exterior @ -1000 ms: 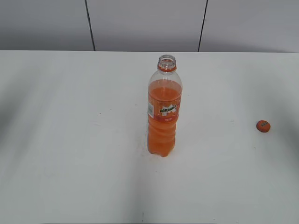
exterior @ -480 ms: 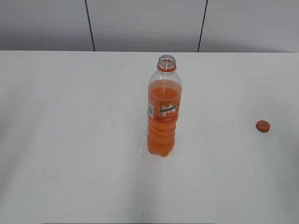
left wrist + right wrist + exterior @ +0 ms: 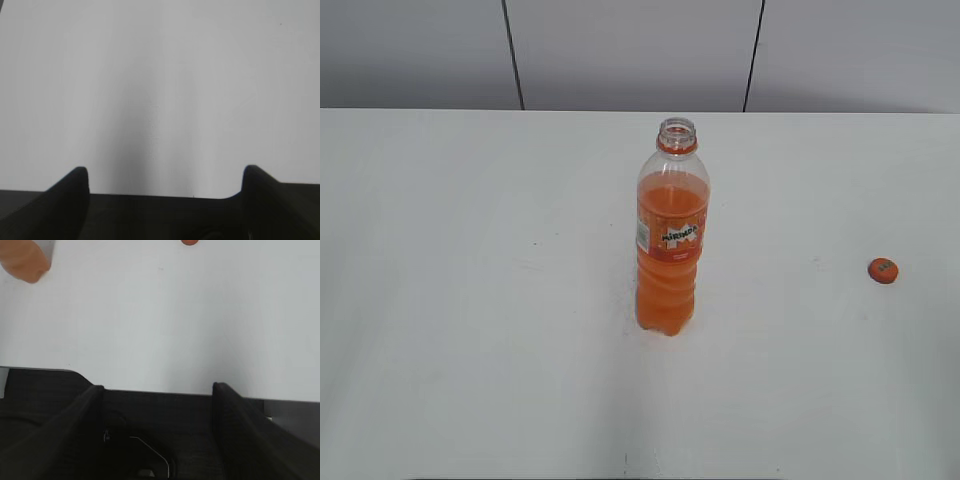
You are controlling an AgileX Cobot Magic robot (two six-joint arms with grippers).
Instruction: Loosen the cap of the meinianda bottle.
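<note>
overhead, both arms' fingers (image 3: 75, 185) (image 3: 95, 400) spread wide above bare table (image 3: 470, 300)

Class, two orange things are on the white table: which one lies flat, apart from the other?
The cap: small, round, lying flat at the right, well apart from the meinianda bottle, which stands upright, uncapped, mid-table.

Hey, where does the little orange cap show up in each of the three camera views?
Exterior view: the cap lies on the table at the far right, apart from the bottle.
Left wrist view: not in it; only bare table.
Right wrist view: the cap is cut off by the top edge, right of centre.
Shared landmark: the bottle, whose orange base fills the right wrist view's top left corner.
</note>
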